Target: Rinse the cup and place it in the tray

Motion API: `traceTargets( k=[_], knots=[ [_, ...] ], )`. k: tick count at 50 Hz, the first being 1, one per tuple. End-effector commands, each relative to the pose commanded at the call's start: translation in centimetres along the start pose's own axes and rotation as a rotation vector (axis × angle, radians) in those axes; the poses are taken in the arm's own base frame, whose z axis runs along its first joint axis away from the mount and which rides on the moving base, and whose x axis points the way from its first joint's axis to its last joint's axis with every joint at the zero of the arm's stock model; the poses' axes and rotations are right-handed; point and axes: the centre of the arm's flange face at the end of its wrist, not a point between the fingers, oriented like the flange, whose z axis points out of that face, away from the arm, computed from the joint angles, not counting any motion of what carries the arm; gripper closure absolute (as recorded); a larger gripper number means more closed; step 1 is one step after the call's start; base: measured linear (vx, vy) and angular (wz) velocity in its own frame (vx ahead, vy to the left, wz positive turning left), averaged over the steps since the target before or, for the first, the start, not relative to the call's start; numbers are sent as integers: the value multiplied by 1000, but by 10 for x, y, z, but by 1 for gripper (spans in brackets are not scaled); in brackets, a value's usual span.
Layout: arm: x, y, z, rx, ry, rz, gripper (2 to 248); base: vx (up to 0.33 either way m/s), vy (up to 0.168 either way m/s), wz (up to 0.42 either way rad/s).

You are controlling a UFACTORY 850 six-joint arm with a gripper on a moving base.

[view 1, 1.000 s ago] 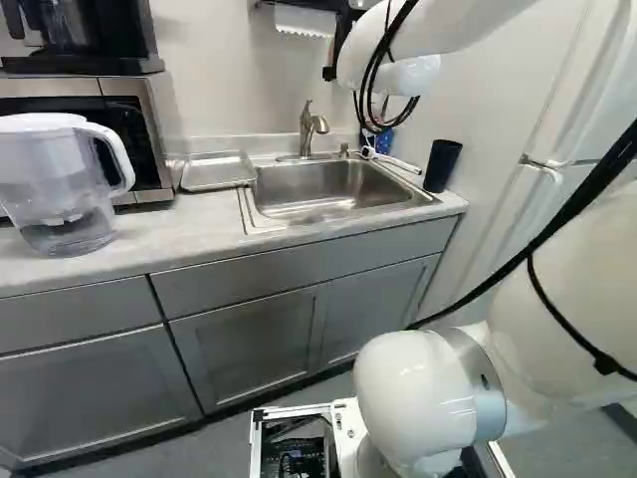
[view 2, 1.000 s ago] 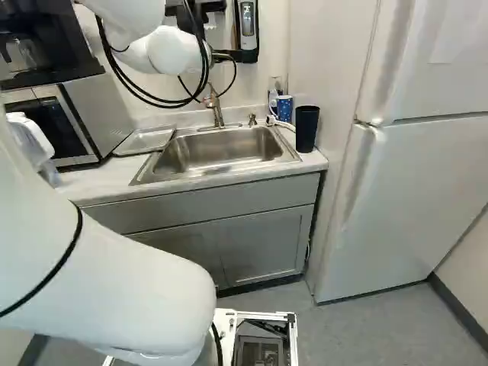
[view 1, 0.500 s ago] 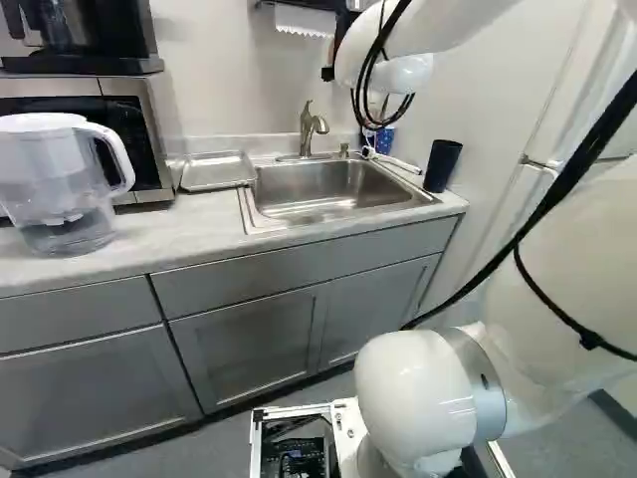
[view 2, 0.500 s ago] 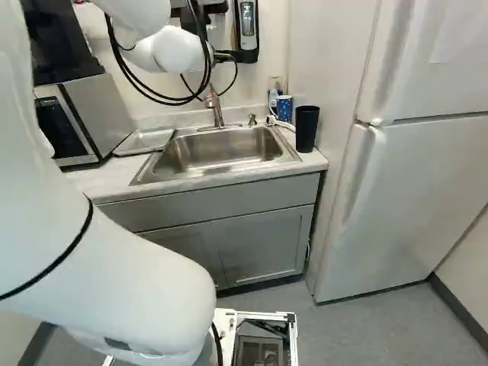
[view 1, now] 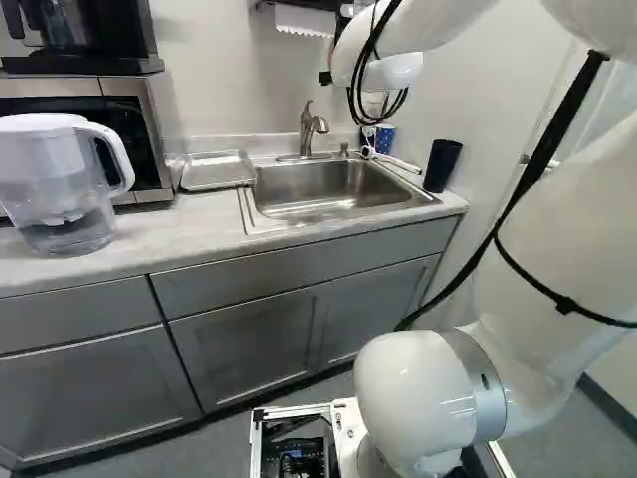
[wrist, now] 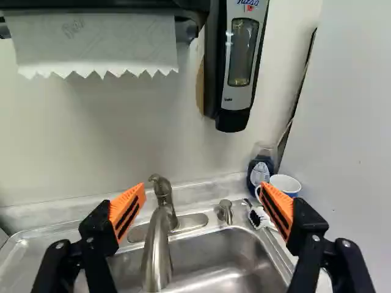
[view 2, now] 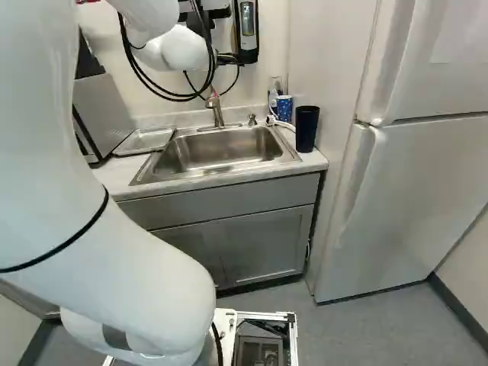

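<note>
And here's the gripper (wrist: 204,198), fingers spread wide, nothing between the orange pads, facing the wall (wrist: 116,143) above the sink (view 1: 323,189). The curved faucet (wrist: 157,253) shows ahead of and below the gap, the little pump (wrist: 225,211) at its right.

Two cups in play, neither in its grip! The patterned blue cup (view 2: 284,109) sits ahead and to the right, partly hidden by the right finger in the wrist view, a dark bottle (wrist: 260,171) close behind it and a white brush (wrist: 261,218) near its foot. The tall dark cup (view 2: 306,128) stands upright on the worktop (view 1: 179,234), farther right, beyond the sink's corner. Which one is the task's cup, I can't tell.

Over to the gripper's left, the metal tray (view 1: 217,172) lies beside the sink, then the clear pitcher (view 1: 60,194) with its white lid and handle, then the microwave (view 1: 134,129) carrying a black coffee machine (view 1: 90,30).

Higher up ahead, a soap dispenser (wrist: 244,61) on the wall; up to the left, a paper towel (wrist: 98,46) hanging with a jagged edge. Grey cabinets (view 1: 249,339) run beneath, grey floor (view 2: 396,320) below, and the white fridge (view 2: 419,191) towers well to the right.
</note>
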Motion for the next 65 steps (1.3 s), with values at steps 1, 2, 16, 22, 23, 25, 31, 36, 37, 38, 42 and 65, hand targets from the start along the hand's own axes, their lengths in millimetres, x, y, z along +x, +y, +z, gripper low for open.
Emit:
traceTargets(
  k=[1, 2, 16, 22, 23, 25, 31, 36, 37, 38, 42, 65],
  knots=[
    [0, 0, 2, 0, -4, 0, 3, 0, 0, 0],
    [0, 0, 3, 0, -7, 0, 3, 0, 0, 0],
    [-7, -2, 30, 2, -50, 1, 3, 0, 0, 0],
    [-12, -3, 43, 4, -61, 6, 3, 0, 0, 0],
    [-13, -4, 45, 4, -63, 8, 3, 0, 0, 0],
    [-15, -5, 49, 5, -67, 10, 3, 0, 0, 0],
    [-20, -10, 59, 10, -79, 20, 3, 0, 0, 0],
    [-25, -15, 68, 15, -92, 31, 3, 0, 0, 0],
    [-26, -16, 69, 15, -95, 34, 3, 0, 0, 0],
    [-28, -17, 71, 16, -99, 36, 3, 0, 0, 0],
    [-32, -21, 77, 19, -112, 47, 3, 0, 0, 0],
    [-56, -35, 116, 23, -157, 86, 3, 0, 0, 0]
  ],
)
